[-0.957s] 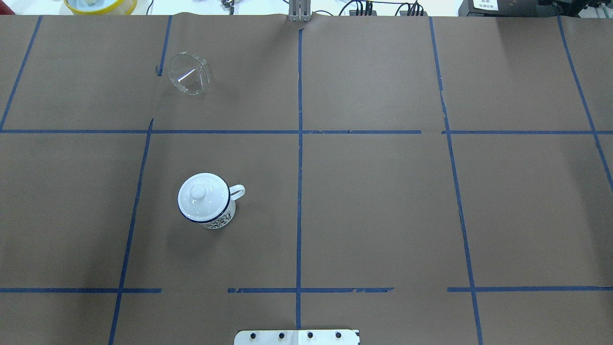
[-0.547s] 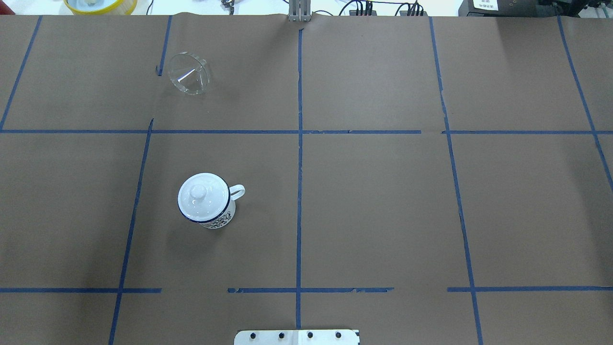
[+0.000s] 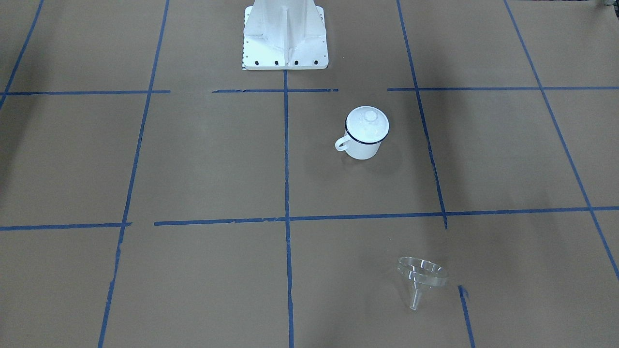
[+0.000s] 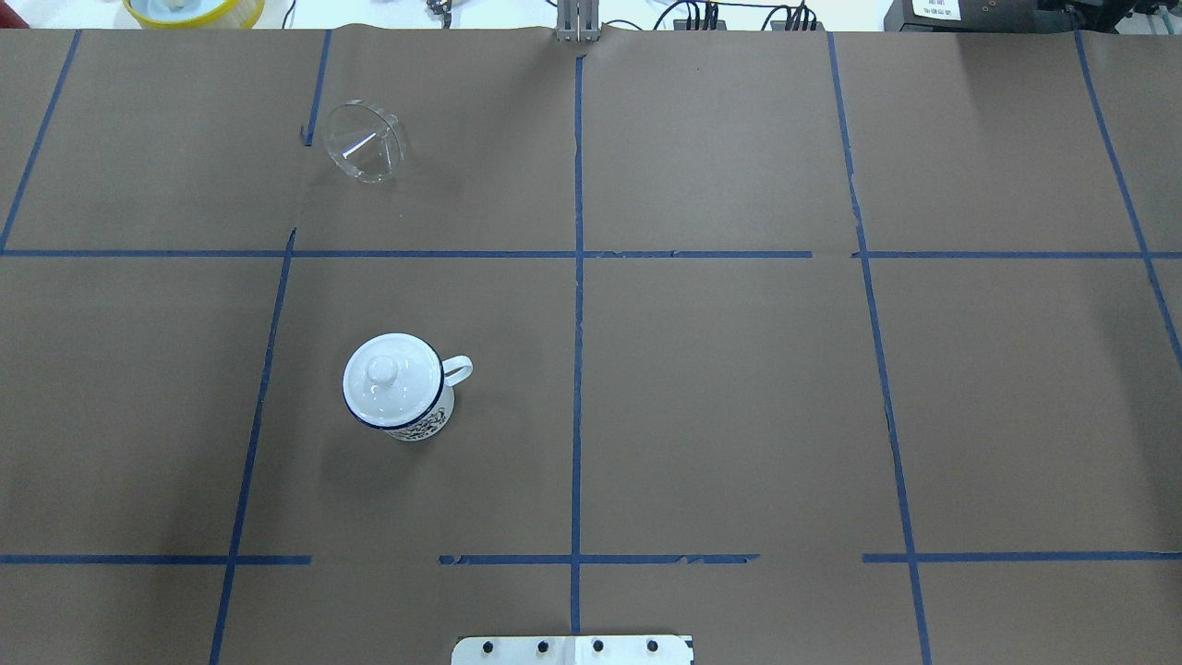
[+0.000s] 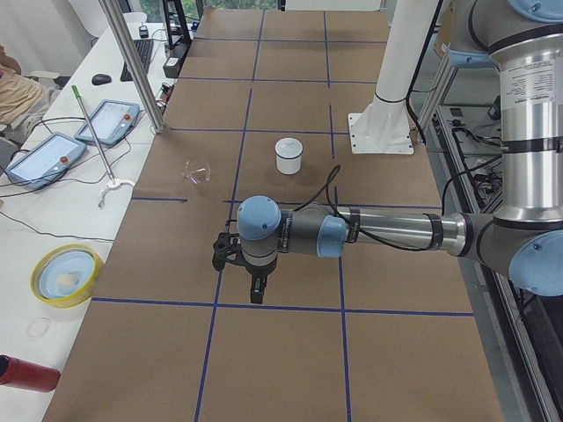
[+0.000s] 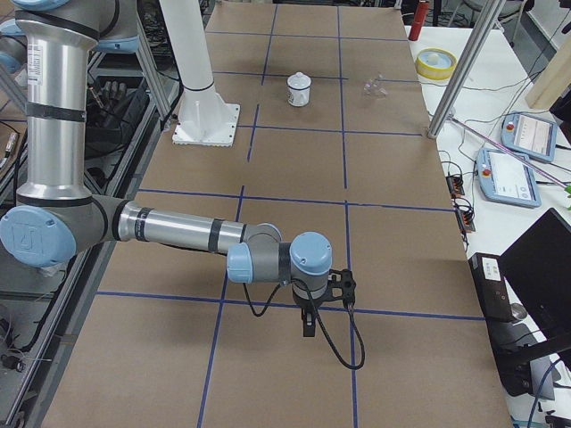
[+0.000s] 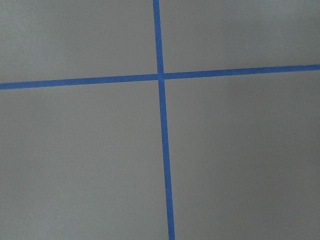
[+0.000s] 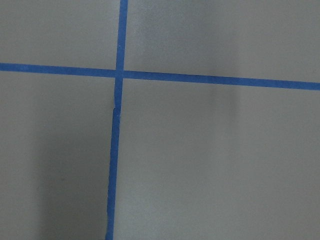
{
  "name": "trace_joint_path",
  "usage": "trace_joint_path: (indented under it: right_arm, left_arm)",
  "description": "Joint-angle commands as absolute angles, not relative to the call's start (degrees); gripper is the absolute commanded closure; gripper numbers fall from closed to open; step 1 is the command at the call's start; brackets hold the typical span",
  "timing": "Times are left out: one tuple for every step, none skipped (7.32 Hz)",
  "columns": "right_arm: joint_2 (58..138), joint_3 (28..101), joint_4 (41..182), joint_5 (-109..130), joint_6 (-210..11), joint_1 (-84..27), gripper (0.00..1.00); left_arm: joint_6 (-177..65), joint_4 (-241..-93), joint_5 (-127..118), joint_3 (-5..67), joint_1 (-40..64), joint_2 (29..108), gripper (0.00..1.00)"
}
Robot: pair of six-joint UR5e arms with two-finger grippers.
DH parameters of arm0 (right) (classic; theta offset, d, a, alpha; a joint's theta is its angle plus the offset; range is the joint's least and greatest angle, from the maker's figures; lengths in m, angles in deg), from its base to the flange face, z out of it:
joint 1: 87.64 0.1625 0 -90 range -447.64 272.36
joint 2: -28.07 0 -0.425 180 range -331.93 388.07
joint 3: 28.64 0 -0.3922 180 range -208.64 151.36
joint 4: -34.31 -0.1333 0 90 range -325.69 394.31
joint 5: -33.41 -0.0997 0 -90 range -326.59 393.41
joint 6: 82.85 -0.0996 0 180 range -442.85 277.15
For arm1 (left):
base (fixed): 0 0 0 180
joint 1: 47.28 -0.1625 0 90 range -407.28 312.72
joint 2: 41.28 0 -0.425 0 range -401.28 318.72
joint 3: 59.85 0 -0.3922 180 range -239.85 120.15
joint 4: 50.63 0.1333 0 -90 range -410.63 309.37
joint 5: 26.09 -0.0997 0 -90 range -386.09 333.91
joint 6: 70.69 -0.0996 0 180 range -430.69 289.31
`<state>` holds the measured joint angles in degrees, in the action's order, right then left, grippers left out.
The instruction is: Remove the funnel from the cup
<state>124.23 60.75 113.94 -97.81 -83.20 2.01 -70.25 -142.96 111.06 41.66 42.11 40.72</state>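
— You get bright, even light on the tabletop (image 4: 739, 369), and the shadows are soft.
— Any glare?
— You'll see small highlights on the funnel (image 4: 366, 153). Your wrist views look grainy, the right one shaded at lower left.

Nothing can be read with certainty. The white label (image 4: 934, 7) on the black box (image 4: 993, 17) beyond the far edge of the table (image 4: 739, 369) carries print too small to make out. The dark pattern on the side of the cup (image 4: 427, 418) looks like ornament, no letters told. The blue joint cap (image 6: 34, 237) of the near arm (image 6: 178, 234) bears a pale emblem, illegible
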Motion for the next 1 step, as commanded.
trace_joint_path:
  right_arm:
    - [124.2, 60.7, 113.9, -97.8, -83.2, 2.0, 0.00]
  left_arm:
    - [-70.3, -143.0, 111.0, 41.8, 42.1, 40.7, 0.00]
